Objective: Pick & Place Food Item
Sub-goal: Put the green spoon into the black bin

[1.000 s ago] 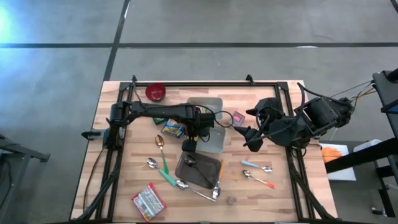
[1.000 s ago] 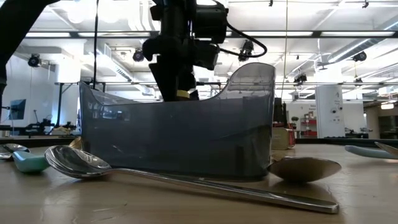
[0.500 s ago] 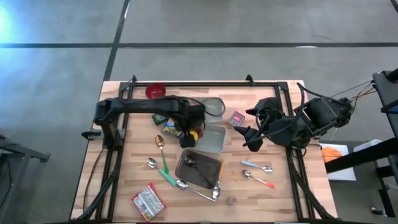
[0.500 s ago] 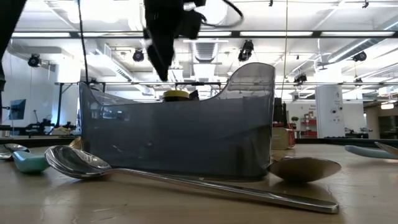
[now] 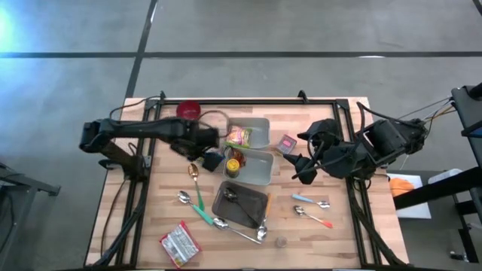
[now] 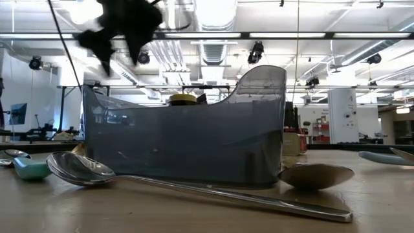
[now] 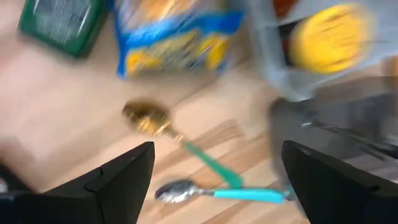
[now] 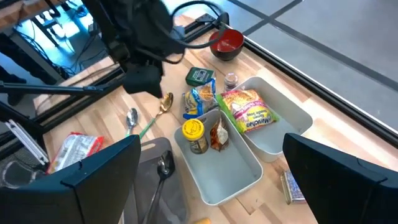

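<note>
A jar with a yellow lid stands upright on the floor of the nearer grey bin, beside a red-brown packet; its lid also shows in the low view. A pink-and-green noodle packet lies in the farther bin. My left gripper hangs open, pointing down, left of both bins, above a gold spoon and a blue-and-yellow packet; nothing is between its fingers. My right gripper waits open, raised at the right of the bins.
A dark tray holding a spoon lies near the front, with several spoons around it. A red bowl is at the back left, a green packet and small jar by the bins, and a red-and-white packet at the front left.
My left gripper has risen off the yellow-lidded jar, which stays standing in the nearer bin. It has gone up and toward the table's left edge, rolling about its own axis as it went. My right arm has kept still.
</note>
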